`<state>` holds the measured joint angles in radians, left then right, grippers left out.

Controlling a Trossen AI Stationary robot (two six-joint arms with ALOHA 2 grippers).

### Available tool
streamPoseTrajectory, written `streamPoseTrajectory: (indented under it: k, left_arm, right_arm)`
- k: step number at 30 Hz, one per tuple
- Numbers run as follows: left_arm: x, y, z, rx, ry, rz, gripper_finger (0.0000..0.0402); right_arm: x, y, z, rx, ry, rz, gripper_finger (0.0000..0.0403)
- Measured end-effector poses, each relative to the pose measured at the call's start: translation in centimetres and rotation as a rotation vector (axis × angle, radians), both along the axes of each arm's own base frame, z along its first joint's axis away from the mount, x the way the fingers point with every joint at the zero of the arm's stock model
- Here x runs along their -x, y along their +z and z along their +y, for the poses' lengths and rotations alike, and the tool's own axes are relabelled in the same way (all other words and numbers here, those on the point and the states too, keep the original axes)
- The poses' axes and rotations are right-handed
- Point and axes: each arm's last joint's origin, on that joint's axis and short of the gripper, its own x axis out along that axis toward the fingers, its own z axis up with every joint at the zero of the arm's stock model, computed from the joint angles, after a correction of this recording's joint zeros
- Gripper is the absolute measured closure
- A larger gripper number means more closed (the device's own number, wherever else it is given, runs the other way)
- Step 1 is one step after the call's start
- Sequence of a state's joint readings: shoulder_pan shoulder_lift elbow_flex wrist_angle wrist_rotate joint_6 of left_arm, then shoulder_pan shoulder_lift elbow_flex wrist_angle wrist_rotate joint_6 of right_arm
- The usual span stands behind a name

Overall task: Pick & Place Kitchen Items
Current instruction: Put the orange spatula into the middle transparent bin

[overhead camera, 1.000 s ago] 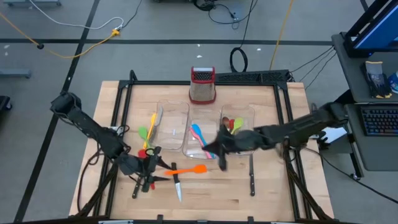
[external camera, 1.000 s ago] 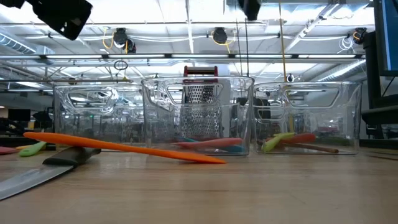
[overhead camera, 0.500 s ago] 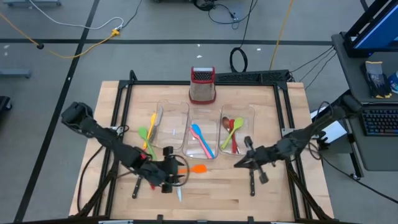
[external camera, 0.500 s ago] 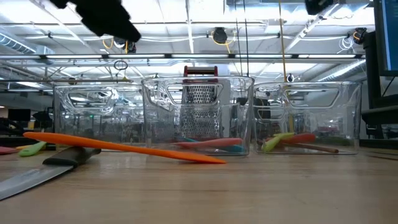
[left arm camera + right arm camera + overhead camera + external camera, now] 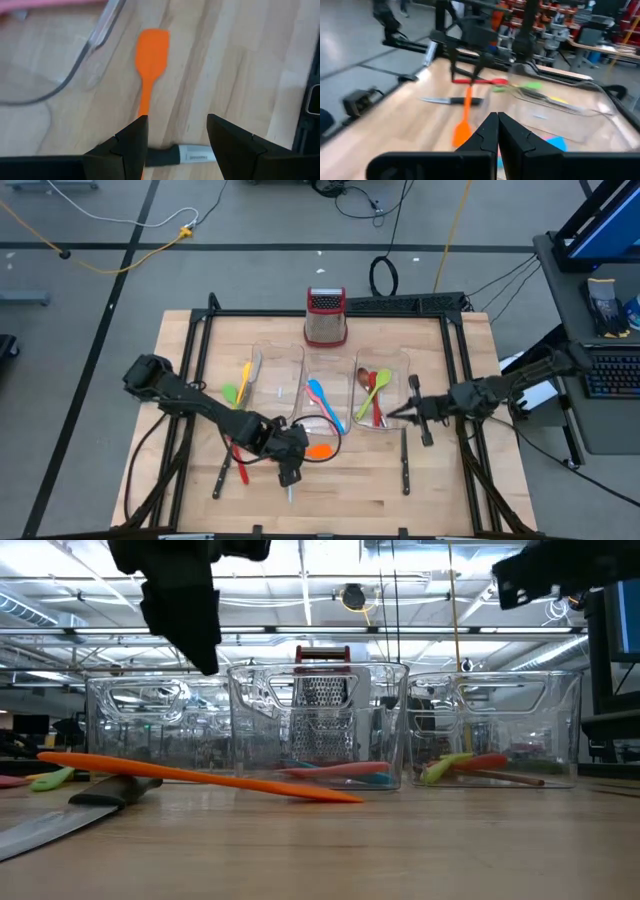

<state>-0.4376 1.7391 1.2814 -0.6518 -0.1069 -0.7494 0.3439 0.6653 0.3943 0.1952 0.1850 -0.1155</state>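
An orange spatula lies flat on the wooden table, its head near the middle clear bin. Its handle crosses a black-handled knife. My left gripper hangs open above that crossing, pointing steeply down, one finger on each side and touching nothing. In the high view it covers the handle. My right gripper is shut and empty, held level above the table by the right bin.
Blue and pink spoons lie in the middle bin; brown, red and green ones in the right bin. A third bin, yellow and green utensils, a red one and two more knives surround them. A grater stands behind.
My left gripper has swung toward the table's right, from the red utensil to above the orange spatula, rolling and tipping downward, still open. My right gripper has drawn back from the middle bin toward the table's right edge, sinking a little and staying shut. The utensils have not moved.
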Motion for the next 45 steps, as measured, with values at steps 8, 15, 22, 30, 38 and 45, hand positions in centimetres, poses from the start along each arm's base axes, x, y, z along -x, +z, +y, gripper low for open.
streamPoseTrajectory:
  k: [8,15,22,30,38,45]
  left_arm:
    - [-0.3,-0.3,0.3,0.009,0.027,0.014,0.0195]
    - [-0.7,-2.4,0.0,-0.034,-0.04,0.085,0.0195]
    - [-1.1,-4.3,0.0,-0.058,-0.06,0.149,0.0195]
    - [-1.3,-4.3,0.6,-0.077,-0.076,0.144,0.0195]
    - [-1.8,-4.3,1.7,-0.072,-0.056,0.146,0.0195]
    - [-2.0,-4.2,1.3,-0.034,-0.072,0.122,0.0195]
  right_arm:
    - [-0.6,-0.1,-3.2,-0.005,-0.089,0.017,0.0403]
    - [-0.7,0.3,-3.9,-0.02,-0.019,-0.025,0.0403]
    - [-0.7,0.4,-3.8,-0.023,-0.008,-0.032,0.0403]
    - [-0.8,0.4,-3.8,-0.023,-0.007,-0.038,0.0403]
    - [-0.8,0.4,-3.8,-0.023,-0.007,-0.036,0.0403]
    - [-0.8,0.4,-3.8,-0.023,-0.007,-0.037,0.0403]
